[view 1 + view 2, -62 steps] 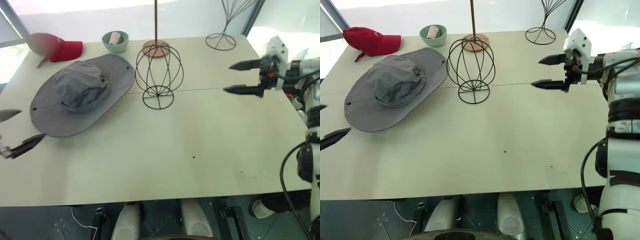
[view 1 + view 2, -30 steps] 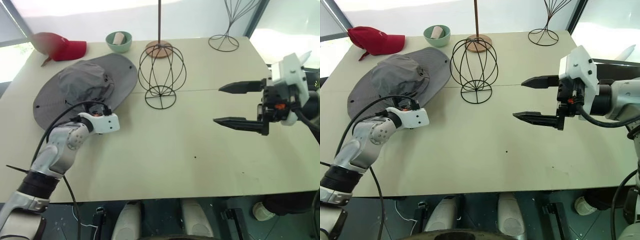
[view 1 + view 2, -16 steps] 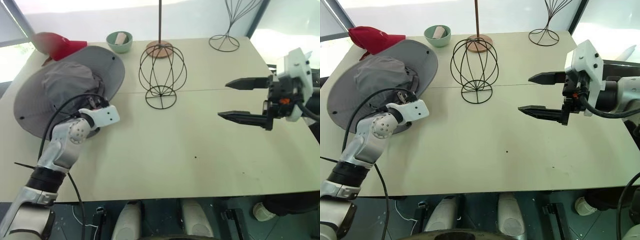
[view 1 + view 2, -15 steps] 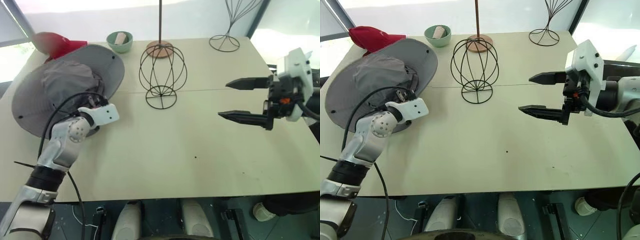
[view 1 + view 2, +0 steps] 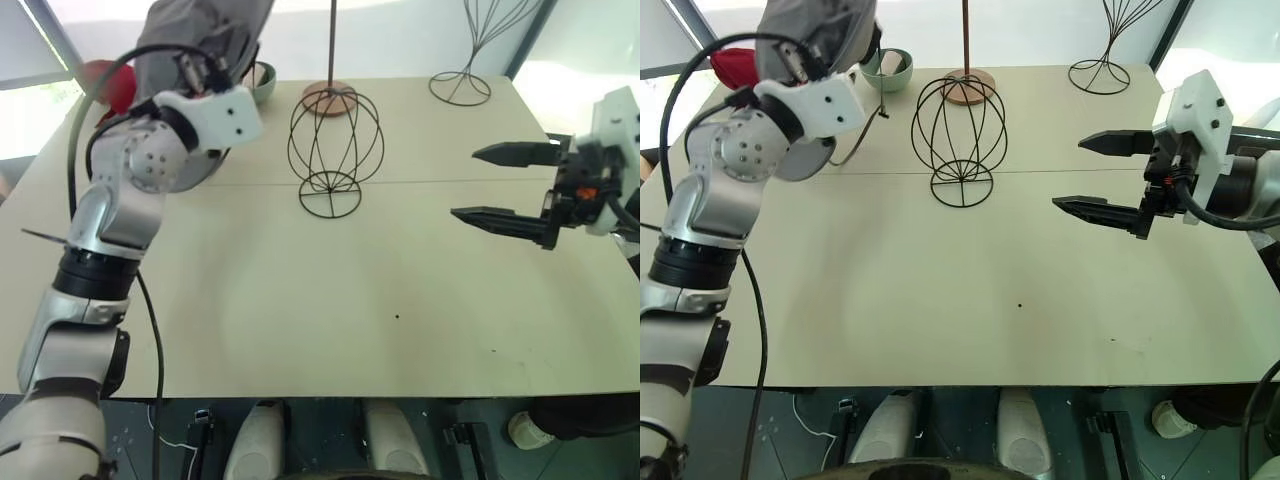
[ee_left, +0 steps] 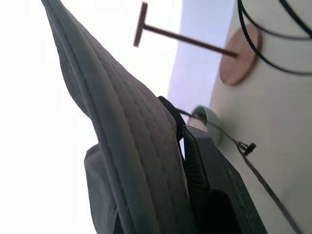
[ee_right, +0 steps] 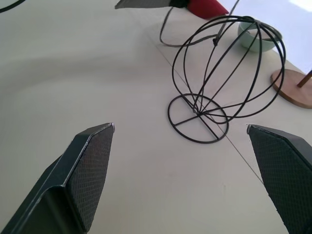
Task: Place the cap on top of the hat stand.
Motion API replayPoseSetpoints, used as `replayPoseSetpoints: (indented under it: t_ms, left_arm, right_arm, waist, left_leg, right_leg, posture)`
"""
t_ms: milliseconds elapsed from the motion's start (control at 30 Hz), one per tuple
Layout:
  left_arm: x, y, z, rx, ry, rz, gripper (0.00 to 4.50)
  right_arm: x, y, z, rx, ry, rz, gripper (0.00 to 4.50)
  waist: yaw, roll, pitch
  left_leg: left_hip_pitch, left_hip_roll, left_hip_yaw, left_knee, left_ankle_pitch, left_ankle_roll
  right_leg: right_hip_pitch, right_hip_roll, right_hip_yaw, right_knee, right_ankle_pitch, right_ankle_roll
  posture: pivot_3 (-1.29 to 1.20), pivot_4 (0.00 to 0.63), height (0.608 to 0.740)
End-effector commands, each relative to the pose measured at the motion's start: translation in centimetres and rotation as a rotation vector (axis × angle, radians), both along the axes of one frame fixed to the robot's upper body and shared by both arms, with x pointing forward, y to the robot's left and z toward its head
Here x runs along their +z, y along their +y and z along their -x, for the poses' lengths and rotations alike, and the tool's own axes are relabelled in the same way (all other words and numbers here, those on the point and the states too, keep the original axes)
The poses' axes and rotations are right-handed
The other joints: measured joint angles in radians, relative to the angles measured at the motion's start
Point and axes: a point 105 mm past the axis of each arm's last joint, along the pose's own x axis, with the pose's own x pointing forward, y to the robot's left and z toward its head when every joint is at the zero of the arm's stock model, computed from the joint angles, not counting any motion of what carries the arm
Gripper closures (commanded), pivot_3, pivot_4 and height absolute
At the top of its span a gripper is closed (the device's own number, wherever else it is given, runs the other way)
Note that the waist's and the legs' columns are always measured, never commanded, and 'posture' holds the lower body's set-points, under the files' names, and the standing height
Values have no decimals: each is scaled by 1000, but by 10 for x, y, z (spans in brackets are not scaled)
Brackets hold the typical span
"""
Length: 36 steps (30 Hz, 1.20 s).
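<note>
Far left: red fabric baseball cap [image 5: 728,62] at the back corner of the pale beige worktop [image 5: 330,300], mostly hidden behind the raised arm. Next, left end effector [image 6: 183,141] lifted high above the worktop's left rear, fingers clamped tight on the stitched brim of the large grey floppy fabric sun hat [image 5: 200,25], brim edge pinched between black pads [image 6: 195,170] in the left wrist view. Hat hanging in the air, clear of the worktop, up and to the left of the stand, thin chin cord [image 5: 865,135] dangling from it. Just behind, small pale green bowl [image 5: 890,65] with a light object inside. Centre: short black wire globe-shaped hat stand [image 5: 336,150] upright on its round ring base, bare, apart from the hat. Right behind it, thin pole on a round wooden base [image 5: 331,95]. Further right at the rear edge, tall flaring black wire stand [image 5: 462,85]. Far right: right end effector [image 5: 500,185] hovering over the worktop, two black fingers [image 7: 90,165] spread wide, gripping nothing, aimed toward the globe stand.
</note>
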Motion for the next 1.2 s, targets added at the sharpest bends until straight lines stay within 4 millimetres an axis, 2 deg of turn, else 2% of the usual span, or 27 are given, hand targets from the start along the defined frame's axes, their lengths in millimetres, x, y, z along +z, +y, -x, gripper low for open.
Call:
replayPoseSetpoints:
  t_ms: [33, 167, 533, 633, 733, 1033, 1200]
  left_arm:
    - [22, -42, 21, -174, -146, -158, 4407]
    - [9, -63, 34, -298, -187, -334, 4407]
    - [-21, -71, 52, -483, -358, -713, 4407]
    - [-31, -65, 44, -472, -382, -822, 4407]
    - [-38, -62, 39, -479, -383, -852, 4407]
    - [-90, -48, 33, -540, -287, -960, 4407]
    - [-95, -43, 33, -576, -283, -1005, 4407]
  right_arm:
    - [13, -9, 3, -44, -76, 0, 0]
    - [12, -17, 5, -78, -79, -2, 0]
    - [10, -52, 11, -206, -66, -2, 0]
    - [8, -59, 10, -241, -67, -19, 0]
    - [7, -59, 10, -244, -68, -23, 0]
    - [8, -67, 7, -282, -73, -42, 0]
    - [8, -69, 4, -295, -73, -54, 0]
  waist:
    - [-1, 0, 0]
    - [-2, 0, 0]
    - [1, 0, 0]
    - [2, 0, 0]
    - [0, 0, 0]
    - [0, 0, 0]
    - [0, 0, 0]
  left_leg:
    - [0, 0, 0, 0, 0, 0]
    - [0, 0, 0, 0, 0, 0]
    - [0, 0, 0, 1, 0, 0]
    - [0, 0, 0, 1, 0, 0]
    - [1, 0, 0, 1, 0, 0]
    - [1, 0, 0, 1, 0, 0]
    - [1, 0, 0, 2, 0, 0]
  right_leg:
    - [0, 0, 0, 0, 0, 0]
    - [0, 0, 0, 0, 0, 0]
    - [1, 0, 0, 0, 0, 0]
    - [2, 0, 0, -1, 1, 1]
    - [2, 0, 0, -1, 1, 1]
    - [3, 0, 0, -1, 1, 1]
    - [3, 0, 0, -1, 1, 2]
  posture:
    - [0, 150, 740]
    - [0, 150, 740]
    - [0, 150, 740]
    - [0, 150, 740]
    - [0, 150, 740]
    - [0, 150, 740]
    - [0, 150, 740]
